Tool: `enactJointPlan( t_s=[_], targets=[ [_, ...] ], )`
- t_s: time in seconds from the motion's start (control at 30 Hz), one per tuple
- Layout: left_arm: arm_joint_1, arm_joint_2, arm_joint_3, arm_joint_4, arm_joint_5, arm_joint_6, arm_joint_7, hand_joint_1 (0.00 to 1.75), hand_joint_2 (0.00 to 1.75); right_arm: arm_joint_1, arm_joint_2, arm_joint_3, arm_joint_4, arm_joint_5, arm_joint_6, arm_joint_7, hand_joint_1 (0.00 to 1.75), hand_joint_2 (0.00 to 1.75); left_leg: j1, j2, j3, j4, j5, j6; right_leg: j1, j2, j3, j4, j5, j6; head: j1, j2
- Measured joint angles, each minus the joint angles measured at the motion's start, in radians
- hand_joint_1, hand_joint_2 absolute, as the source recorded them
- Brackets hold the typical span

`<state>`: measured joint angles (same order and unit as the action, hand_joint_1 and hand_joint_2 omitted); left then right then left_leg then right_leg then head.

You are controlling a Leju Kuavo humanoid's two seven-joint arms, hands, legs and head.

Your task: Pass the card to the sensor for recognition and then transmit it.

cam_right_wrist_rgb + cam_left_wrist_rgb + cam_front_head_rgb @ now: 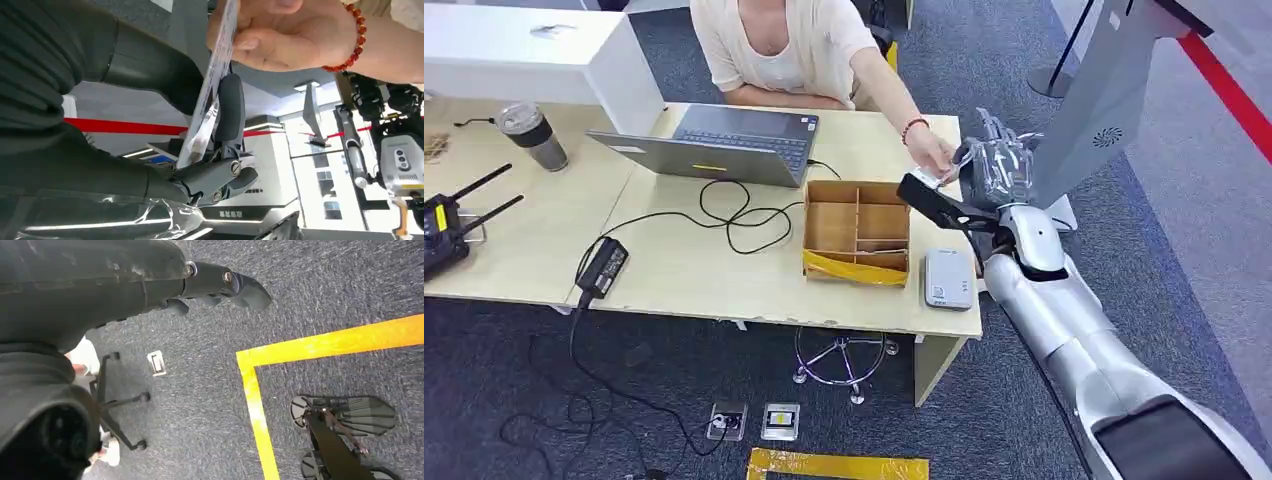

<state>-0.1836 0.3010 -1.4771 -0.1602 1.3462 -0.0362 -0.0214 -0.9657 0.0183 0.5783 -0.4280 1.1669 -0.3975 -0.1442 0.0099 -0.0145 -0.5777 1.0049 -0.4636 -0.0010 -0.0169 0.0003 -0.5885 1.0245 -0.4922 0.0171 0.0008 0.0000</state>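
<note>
Right hand [150, 125] pinches card [212, 85], person's hand [280, 35] also gripping: handover step. Next, release.

On the table [724, 280] in front of me, the laptop [724, 145] sits toward the far edge, just before the person [794, 50] seated behind it. Right of the laptop lies the divided cardboard box [857, 232], and the card reader [949, 279] lies just right of that box, near the table's right end. A tumbler [532, 135] stands left of the laptop; a radio unit [444, 225] rests at the far left. The power adapter [602, 267] (cable trailing to the laptop) lies near the front edge. My right hand [996, 165] is past the table's right end, meeting the person's hand [934, 155] at the card [212, 75].
</note>
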Motion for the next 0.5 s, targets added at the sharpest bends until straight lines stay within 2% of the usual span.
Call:
enactJointPlan(
  t_s=[0.37,0.5],
  targets=[
    [0.0,0.0,0.0,0.0,0.01,0.003,0.005,0.0,0.0,0.004,0.002,0.0,0.012,0.003,0.012,0.0,1.75,1.75,0.0,0.0,0.0,0.0,0.0,0.0,0.0,0.0,0.0,0.0,0.0,0.0,0.0,0.0],
    [0.0,0.0,0.0,0.0,0.024,0.005,0.025,0.0,0.0,0.012,0.0,-0.001,0.015,0.014,0.023,-0.003,1.75,1.75,0.0,0.0,0.0,0.0,0.0,0.0,0.0,0.0,0.0,0.0,0.0,0.0,0.0,0.0]
  ],
)
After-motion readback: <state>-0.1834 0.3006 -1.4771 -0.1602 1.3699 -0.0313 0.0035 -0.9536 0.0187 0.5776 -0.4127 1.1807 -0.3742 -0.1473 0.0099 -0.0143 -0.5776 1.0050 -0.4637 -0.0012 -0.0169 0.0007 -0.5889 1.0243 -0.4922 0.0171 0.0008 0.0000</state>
